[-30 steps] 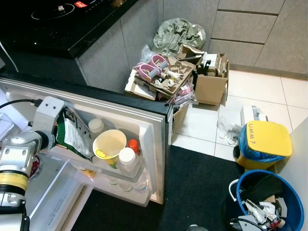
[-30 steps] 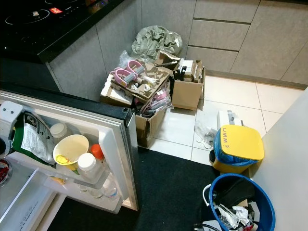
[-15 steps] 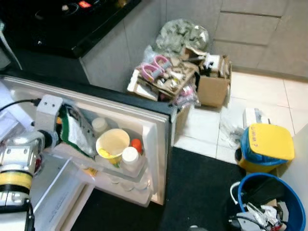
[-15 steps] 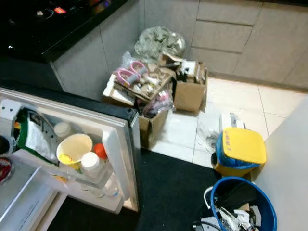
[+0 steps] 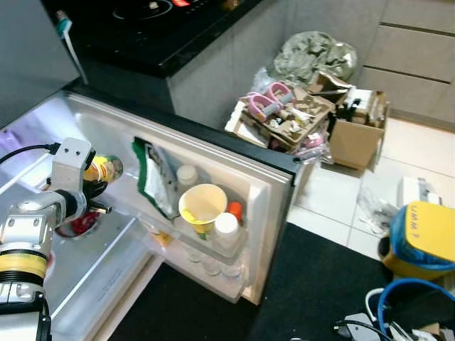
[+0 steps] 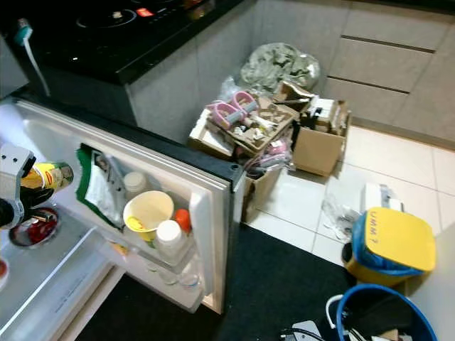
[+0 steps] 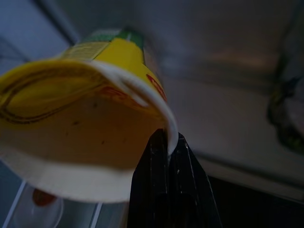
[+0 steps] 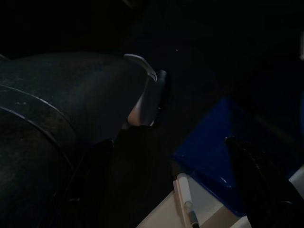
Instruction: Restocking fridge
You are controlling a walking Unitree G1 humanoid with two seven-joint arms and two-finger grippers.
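The yellow cup (image 7: 90, 123), a yellow-labelled container with a green band, sat in the left gripper (image 5: 96, 193), held at the open fridge's left side, just above the glass shelf (image 5: 85, 263) and over a small dish of red food (image 6: 34, 231). The wrist view showed the black fingers (image 7: 168, 190) pressed together on the cup's thin white rim only, pinching one wall rather than the body.

Risk, as judged: a rim pinch is weak. The thin wall could buckle or slip free and the cup would drop onto the dish or shelf. The cup lay tilted, nearly on its side, so anything inside could spill if the wrist rolled further. Lowering straight down would likely land it on the red dish; it needed a bare patch of shelf. A swing to the right could clip the green-edged packet (image 5: 153, 186) in the door bin.

Pose: left arm bent, forearm (image 5: 28, 238) rising from near left, wrist angled right into the fridge, gripper at shelf level, apart from the fridge door (image 5: 274, 206). Door bin also held a pale yellow bowl (image 5: 202, 204) and a white-capped bottle (image 5: 226, 231). Right gripper hung idle in the dark by a blue bin (image 8: 223, 166); its fingers cannot be told.
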